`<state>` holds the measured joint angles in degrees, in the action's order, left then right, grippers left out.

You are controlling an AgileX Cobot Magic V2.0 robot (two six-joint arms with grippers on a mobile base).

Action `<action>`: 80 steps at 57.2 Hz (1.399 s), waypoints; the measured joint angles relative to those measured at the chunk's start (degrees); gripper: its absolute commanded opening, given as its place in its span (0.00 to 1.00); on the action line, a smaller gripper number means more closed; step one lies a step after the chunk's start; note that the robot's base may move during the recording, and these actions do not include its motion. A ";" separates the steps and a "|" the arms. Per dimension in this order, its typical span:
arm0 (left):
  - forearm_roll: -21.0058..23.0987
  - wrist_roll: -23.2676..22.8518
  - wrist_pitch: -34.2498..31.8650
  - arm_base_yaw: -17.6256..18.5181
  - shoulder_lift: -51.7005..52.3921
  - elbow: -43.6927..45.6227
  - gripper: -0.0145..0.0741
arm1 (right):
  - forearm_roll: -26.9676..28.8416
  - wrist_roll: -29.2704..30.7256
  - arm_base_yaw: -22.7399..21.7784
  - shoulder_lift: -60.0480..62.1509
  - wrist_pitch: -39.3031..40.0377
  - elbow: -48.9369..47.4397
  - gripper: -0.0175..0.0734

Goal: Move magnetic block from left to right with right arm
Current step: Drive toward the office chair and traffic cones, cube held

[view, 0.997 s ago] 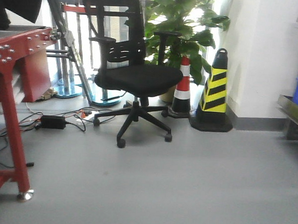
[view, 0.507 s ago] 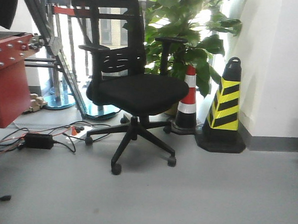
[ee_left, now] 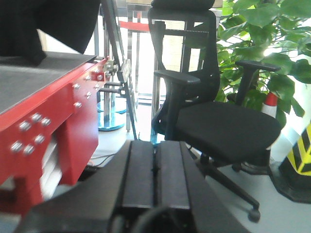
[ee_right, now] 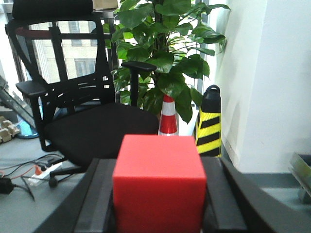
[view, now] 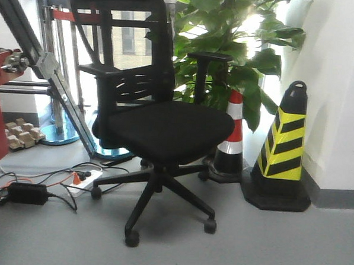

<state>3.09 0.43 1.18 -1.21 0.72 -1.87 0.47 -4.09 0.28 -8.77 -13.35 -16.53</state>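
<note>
Chair (view: 159, 125) now looms larger in the front view than a second ago. Table (ee_left: 43, 107), red, has slid almost off that view's left edge. I judge that the base is moving closer and its view is shifting, which fits a carry toward the task's right side.

The block (ee_right: 159, 182), a plain red cube, is pinched between the two dark fingers of the right gripper (ee_right: 159, 194). It fills the lower middle of the right wrist view, off the table, with the chair, a plant (ee_right: 165, 53) and two cones behind it. The pick-up looks done; the set-down is still to come.

The left gripper (ee_left: 155, 170) has its fingers pressed together with nothing between them, and it sits beside the table.

No container shows in any current view. A blue bin seen at the front view's right edge a second ago is out of sight. A grey corner at the right wrist view's lower right is cropped too tightly to identify.
</note>
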 measured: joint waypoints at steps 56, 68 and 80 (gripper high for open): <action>0.00 0.00 0.00 0.00 0.00 0.00 0.02 | 0.00 0.00 0.00 0.00 0.00 0.00 0.55; 0.00 0.00 0.00 0.00 0.00 0.00 0.02 | 0.00 0.00 0.00 0.00 0.00 0.00 0.55; 0.00 0.00 0.00 0.00 0.00 0.00 0.02 | 0.00 0.00 0.00 0.00 0.00 0.00 0.55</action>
<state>3.09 0.43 1.18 -1.21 0.72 -1.87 0.47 -4.09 0.28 -8.77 -13.35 -16.53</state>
